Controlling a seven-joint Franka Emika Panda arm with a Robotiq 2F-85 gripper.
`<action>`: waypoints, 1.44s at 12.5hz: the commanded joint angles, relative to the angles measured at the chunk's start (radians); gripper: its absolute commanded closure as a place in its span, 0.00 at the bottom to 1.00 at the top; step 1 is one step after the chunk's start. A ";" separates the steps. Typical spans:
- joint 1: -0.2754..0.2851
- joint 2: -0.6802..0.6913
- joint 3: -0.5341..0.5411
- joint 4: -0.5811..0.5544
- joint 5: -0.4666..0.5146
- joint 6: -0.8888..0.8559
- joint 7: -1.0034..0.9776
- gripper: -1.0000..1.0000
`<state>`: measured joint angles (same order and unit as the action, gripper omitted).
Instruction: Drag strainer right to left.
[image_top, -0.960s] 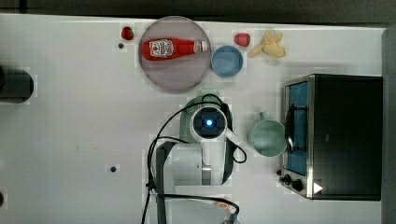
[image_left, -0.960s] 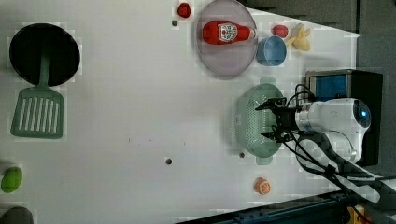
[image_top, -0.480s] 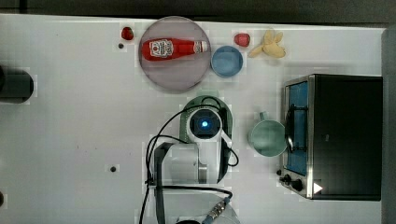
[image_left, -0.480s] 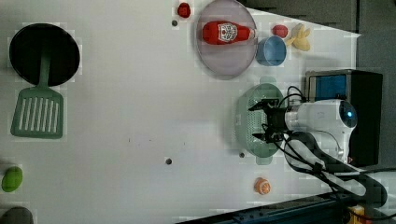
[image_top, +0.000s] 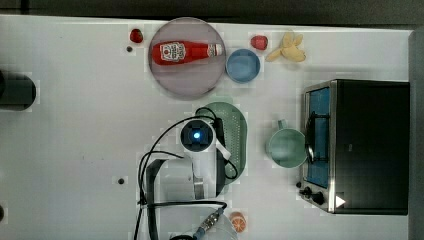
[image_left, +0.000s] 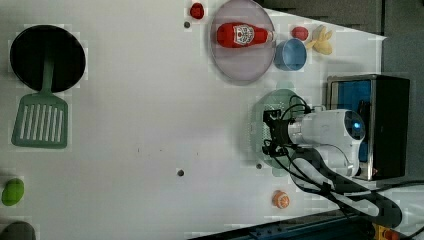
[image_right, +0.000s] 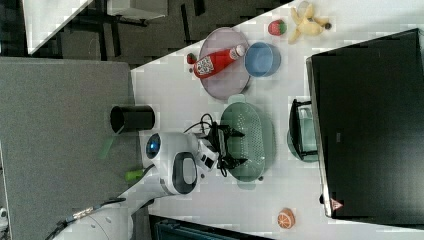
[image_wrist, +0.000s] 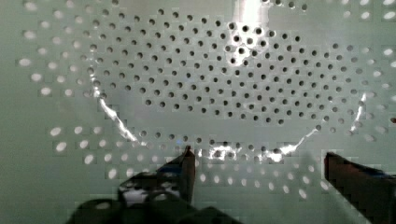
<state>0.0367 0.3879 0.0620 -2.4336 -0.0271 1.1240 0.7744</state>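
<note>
The strainer (image_top: 235, 137) lies just beside the mug (image_top: 286, 147), between it and the arm. The gripper (image_wrist: 256, 161) hangs inside the bowl, fingers spread wide, holding nothing. The plastic shell appears light, stiff and slippery; hooking the side wall likely suits dragging.

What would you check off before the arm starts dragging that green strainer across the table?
1. Gripper open: ok, the jaws stand wide apart.
2. Gripper over the strainer: ok, it points into the bowl of it.
3. Fingers touching the holed bottom: cannot tell.
4. Strainer sitting flat on the table: ok.
5. Path toward the top view's left free: ok, bare table there; the plate with the ketchup bottle lies off to the side.
6. Mug apart from the strainer: ok, a gap shows.
</note>
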 joint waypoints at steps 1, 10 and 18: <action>0.037 -0.010 0.019 0.024 0.075 -0.008 0.057 0.00; 0.182 0.000 0.105 0.075 0.193 -0.027 0.243 0.00; 0.347 0.088 0.106 0.217 0.194 -0.028 0.419 0.00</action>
<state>0.3479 0.4517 0.1709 -2.2656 0.1595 1.0811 1.1250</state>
